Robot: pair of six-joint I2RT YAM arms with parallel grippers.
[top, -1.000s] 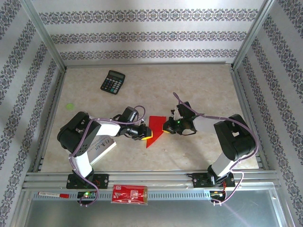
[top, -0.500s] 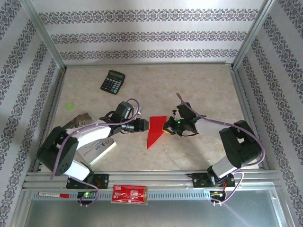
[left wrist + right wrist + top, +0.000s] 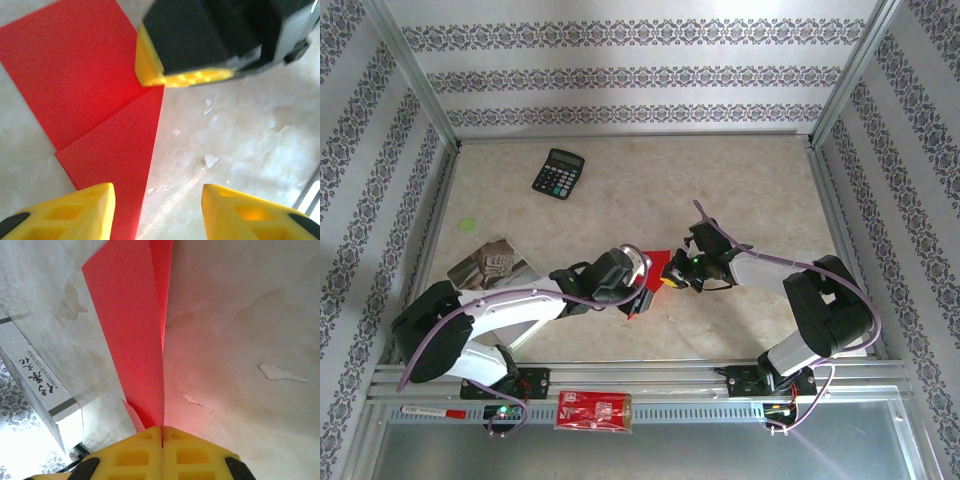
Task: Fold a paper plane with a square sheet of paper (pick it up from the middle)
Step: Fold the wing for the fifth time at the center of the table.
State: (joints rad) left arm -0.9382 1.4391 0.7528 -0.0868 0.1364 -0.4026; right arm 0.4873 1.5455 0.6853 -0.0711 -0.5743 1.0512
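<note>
Clamped shut with the right gripper [image 3: 162,440] at the crease of the square sheet of paper [image 3: 85,75] — likely pinning it flat on the table [image 3: 250,140], between the 2 arms; pinched or pressed, cannot tell. Spread open with the left gripper [image 3: 156,210] over the folded flap, grasping nothing — poised for the next fold.

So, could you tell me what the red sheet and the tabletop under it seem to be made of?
Red sheet: probably thin matte paper; it shows a crisp fold edge and flat overlapping layers. Tabletop: pale, marbled and faintly glossy, perhaps laminate or stone-look film; small flaked patches suggest a thin coating.
</note>
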